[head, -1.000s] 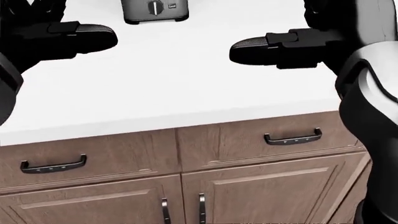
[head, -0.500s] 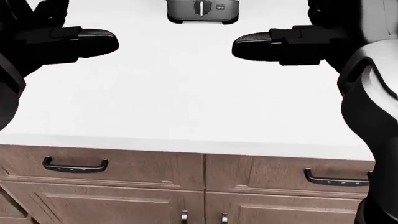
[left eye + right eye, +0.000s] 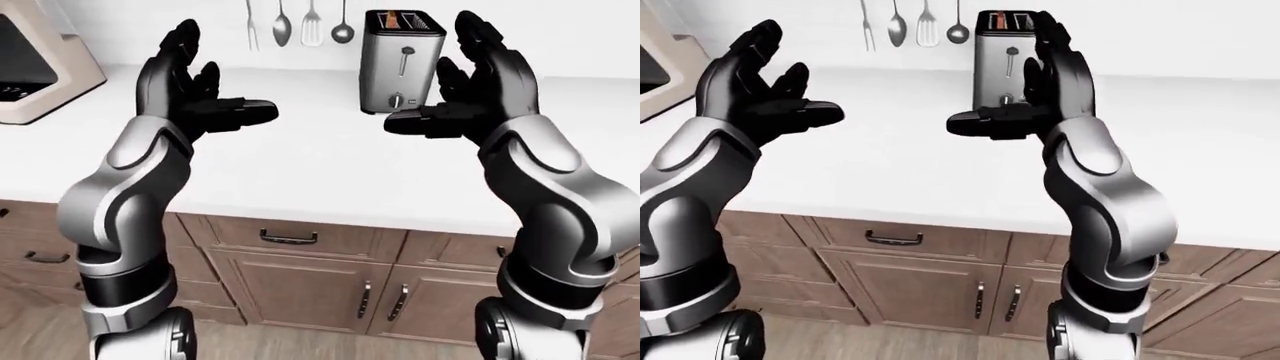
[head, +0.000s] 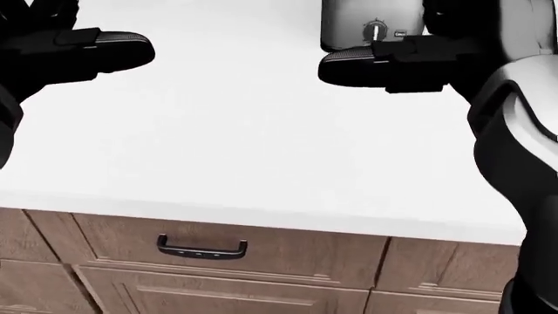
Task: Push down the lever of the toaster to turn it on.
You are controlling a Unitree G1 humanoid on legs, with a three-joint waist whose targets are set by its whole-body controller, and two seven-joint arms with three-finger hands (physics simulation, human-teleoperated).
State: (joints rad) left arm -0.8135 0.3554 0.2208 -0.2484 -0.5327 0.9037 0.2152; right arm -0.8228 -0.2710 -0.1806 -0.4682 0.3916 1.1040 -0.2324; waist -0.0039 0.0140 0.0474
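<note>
Toaster (image 3: pixel 402 60): lever (image 3: pixel 407 52) apparently up; right hand (image 3: pixel 470 82) still well short of it, left hand (image 3: pixel 195 86) well apart, both released; risk: hand shoves toaster.

The right hand (image 4: pixel 384 65) hangs over the white counter (image 4: pixel 261 150), one finger pointing toward the left hand (image 4: pixel 78 52); the toaster (image 4: pixel 371 26) sits just above it, its knob (image 4: pixel 376 31) showing; a drawer handle (image 4: pixel 202 248) lies well below both hands.
</note>
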